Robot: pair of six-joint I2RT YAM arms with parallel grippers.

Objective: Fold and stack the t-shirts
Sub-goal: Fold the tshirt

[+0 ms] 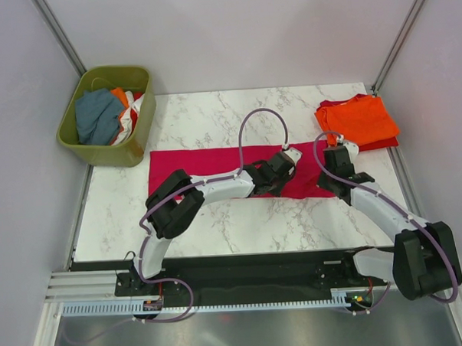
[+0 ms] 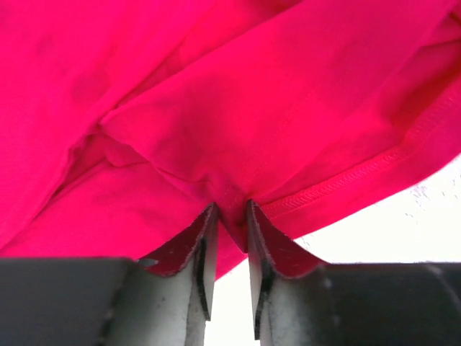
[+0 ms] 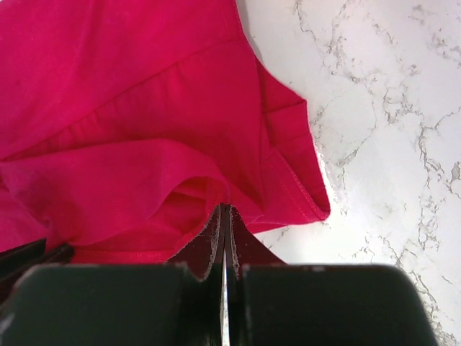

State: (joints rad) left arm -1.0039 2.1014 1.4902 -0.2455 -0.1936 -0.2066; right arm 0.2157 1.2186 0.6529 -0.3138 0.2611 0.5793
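Red shirt [image 1: 335, 102] mostly hidden under orange shirt [image 1: 357, 120]

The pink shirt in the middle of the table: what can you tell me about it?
The magenta t-shirt is soft, plain cloth with stitched hems, lying as a long band across the middle of the marble table, flat on the left and rumpled into folds at its right end. There the left gripper and the right gripper each pinch a fold of it near the edge.
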